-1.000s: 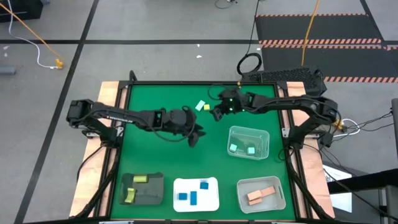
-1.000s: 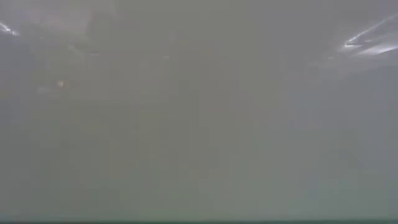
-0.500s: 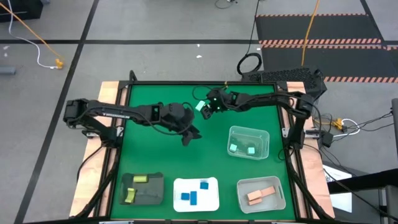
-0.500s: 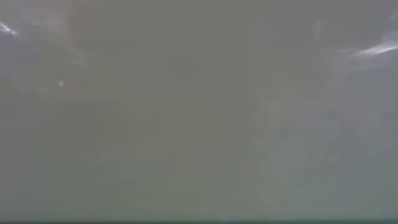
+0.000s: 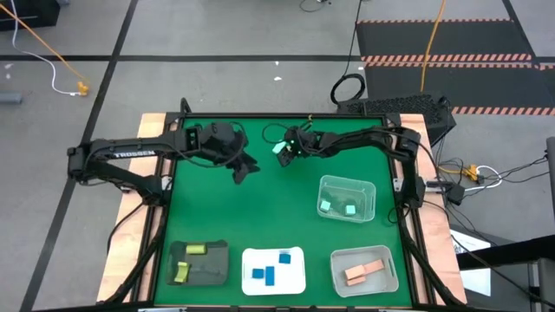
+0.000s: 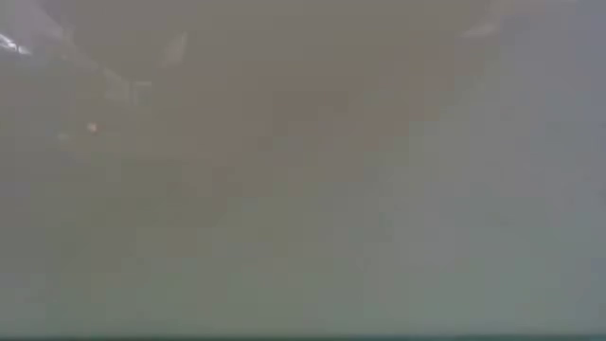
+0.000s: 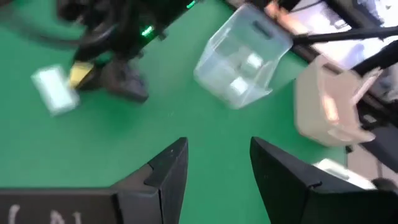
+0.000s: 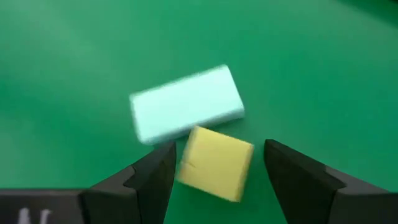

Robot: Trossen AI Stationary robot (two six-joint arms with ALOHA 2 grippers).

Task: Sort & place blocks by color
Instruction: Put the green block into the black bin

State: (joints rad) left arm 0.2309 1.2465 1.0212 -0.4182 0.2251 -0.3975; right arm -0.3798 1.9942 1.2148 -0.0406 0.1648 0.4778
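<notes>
A mint-teal bar (image 8: 186,104) and a yellow-green cube (image 8: 214,163) lie flat on the green mat, touching each other, near the table's far edge (image 5: 278,148). My right gripper (image 8: 216,167) is open, with one finger on each side of the cube; whether a finger touches it, I cannot tell. In the high view the right gripper (image 5: 284,153) sits over the pair. My left gripper (image 5: 243,169) is open and holds nothing; it hovers left of them (image 7: 217,162). The left wrist view also shows the bar (image 7: 56,90) and the cube (image 7: 79,74).
A clear tray (image 5: 347,198) with mint blocks stands right of centre. Along the near edge are a dark tray (image 5: 198,262) with yellow-green blocks, a white tray (image 5: 273,269) with blue blocks and a grey tray (image 5: 364,269) with tan-pink blocks. The low view shows only haze.
My right gripper has moved toward the table's left, to the mint bar and yellow cube, and now straddles the cube. My left gripper has drawn back toward the table's left and far edge, away from the centre. The blocks have stayed put.
</notes>
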